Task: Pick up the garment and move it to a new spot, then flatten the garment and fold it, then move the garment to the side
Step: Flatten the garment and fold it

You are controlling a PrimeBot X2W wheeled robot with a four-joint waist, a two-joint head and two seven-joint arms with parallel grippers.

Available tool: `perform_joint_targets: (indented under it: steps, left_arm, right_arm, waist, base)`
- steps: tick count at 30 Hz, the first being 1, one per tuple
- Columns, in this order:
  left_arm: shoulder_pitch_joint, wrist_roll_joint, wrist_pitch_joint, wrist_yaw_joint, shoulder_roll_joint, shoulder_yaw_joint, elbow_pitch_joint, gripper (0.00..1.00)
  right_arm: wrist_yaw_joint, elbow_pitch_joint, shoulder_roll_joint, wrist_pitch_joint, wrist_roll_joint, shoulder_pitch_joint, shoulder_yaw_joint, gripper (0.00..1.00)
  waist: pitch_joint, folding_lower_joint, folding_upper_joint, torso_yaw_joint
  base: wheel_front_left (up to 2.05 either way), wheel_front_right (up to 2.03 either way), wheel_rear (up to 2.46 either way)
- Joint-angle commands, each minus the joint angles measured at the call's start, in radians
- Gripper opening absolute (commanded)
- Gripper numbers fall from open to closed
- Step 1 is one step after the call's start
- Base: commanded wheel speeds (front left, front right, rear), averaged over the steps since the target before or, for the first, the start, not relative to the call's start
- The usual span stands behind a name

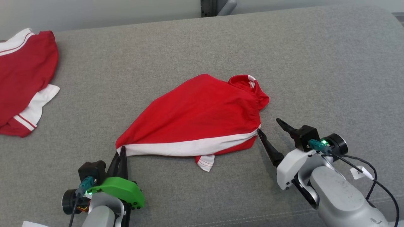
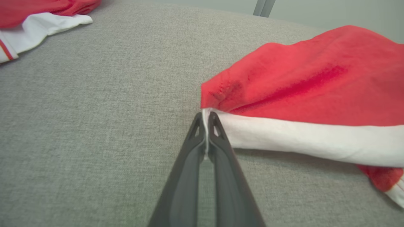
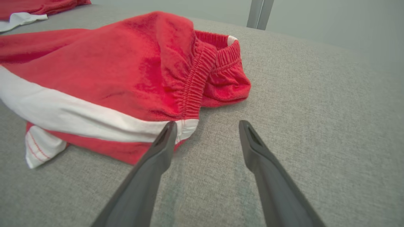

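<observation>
Pinching the 7 o'clock corner of the garment [image 1: 202, 113], at the end of its white stripe [image 1: 189, 146], with the left claw [image 1: 121, 149] pressed together on the cloth and showing a sliver of white between the tips. Holding the right claw [image 1: 268, 125] spread wide and empty at 4 o'clock of the garment, by the other end of the stripe, with the nearer fingertip [image 1: 260, 133] just beside or perhaps touching the hem; not managing to tell which. Lying in a loose, rumpled wedge near the middle of the grey cushion [image 1: 315, 63], with the waistband [image 1: 249, 83] bunched toward 1 o'clock and a small cuff [image 1: 205, 160] poking out at 6 o'clock. Judging from that: only beginning, or at most starting on the flattening, having one corner seized and not the other; not managing to tell about the move to a new spot. Leaving ahead, by the look of it, the spreading flat, the folding and the shifting aside. Resting on plain grey woven upholstery, rounding off toward 2 o'clock, with a stitched seam running along 5 o'clock. Sharing that cushion with a second red-and-white garment [image 1: 25, 78], well apart at 10 o'clock. Backing onto a pale wall [image 1: 94, 12] at 12 o'clock, with a dark upright post [image 1: 210, 8] standing against it.
</observation>
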Motion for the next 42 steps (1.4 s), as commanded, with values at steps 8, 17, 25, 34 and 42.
perform_joint_targets:
  steps: [8,17,25,34,42]
  left_arm:
    - [-0.048,0.034,-0.003,-0.016,-0.008,0.027,0.008,0.0]
    - [-0.059,0.052,-0.003,-0.024,-0.016,0.044,0.01,0.0]
    - [-0.062,0.058,-0.003,-0.032,-0.02,0.053,0.015,0.0]
    - [-0.048,0.064,-0.003,-0.035,-0.022,0.066,0.013,0.0]
    - [-0.042,0.07,-0.003,-0.039,-0.023,0.074,0.016,0.0]
  right_arm:
    - [-0.001,0.097,-0.029,-0.003,0.141,-0.136,0.197,1.0]
    - [-0.001,0.108,-0.048,-0.003,0.217,-0.204,0.34,0.93]
    - [-0.001,0.079,-0.059,-0.003,0.214,-0.223,0.363,0.24]
    - [-0.001,0.031,-0.059,-0.003,0.17,-0.174,0.31,0.78]
    - [-0.001,0.001,-0.045,-0.003,0.134,-0.13,0.268,0.3]
  waist:
    - [0.073,0.0,0.0095,0.045]
    - [0.091,0.0,0.0095,0.055]
    - [0.094,0.0,0.0095,0.052]
    - [0.087,0.0,0.0095,0.037]
    - [0.084,0.0,0.0095,0.028]
  base:
    - [0.0,0.0,0.0]
    - [0.0,0.0,0.0]
    - [0.0,0.0,0.0]
    - [0.0,0.0,0.0]
    - [0.0,0.0,0.0]
